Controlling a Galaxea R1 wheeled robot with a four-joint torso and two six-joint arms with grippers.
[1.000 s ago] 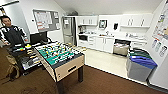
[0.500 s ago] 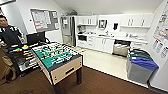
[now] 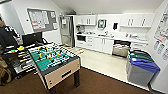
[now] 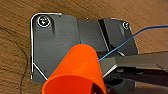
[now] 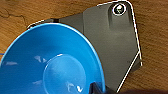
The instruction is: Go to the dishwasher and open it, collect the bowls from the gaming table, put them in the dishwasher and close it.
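A bright blue bowl (image 5: 50,65) hangs close under my right wrist above the wood-look floor, and the right gripper (image 5: 96,87) is shut on its rim. In the left wrist view an orange cup (image 4: 75,72) sits in the left gripper (image 4: 100,87), also above the floor. The dishwasher (image 3: 121,48) is under the far counter in the head view, and it looks open, with its rack showing. The gaming table is in view at the near left.
A table-football table (image 3: 53,61) stands at the near left, with a person (image 3: 6,35) and a cluttered desk (image 3: 15,53) behind it. Grey bins with blue (image 3: 143,67) and green (image 3: 140,55) lids line the right wall. Light tile floor (image 3: 102,63) leads to the kitchen counter.
The whole head picture has shifted a little, so the camera has moved on toward the kitchen. The football table and the bins now show slightly nearer.
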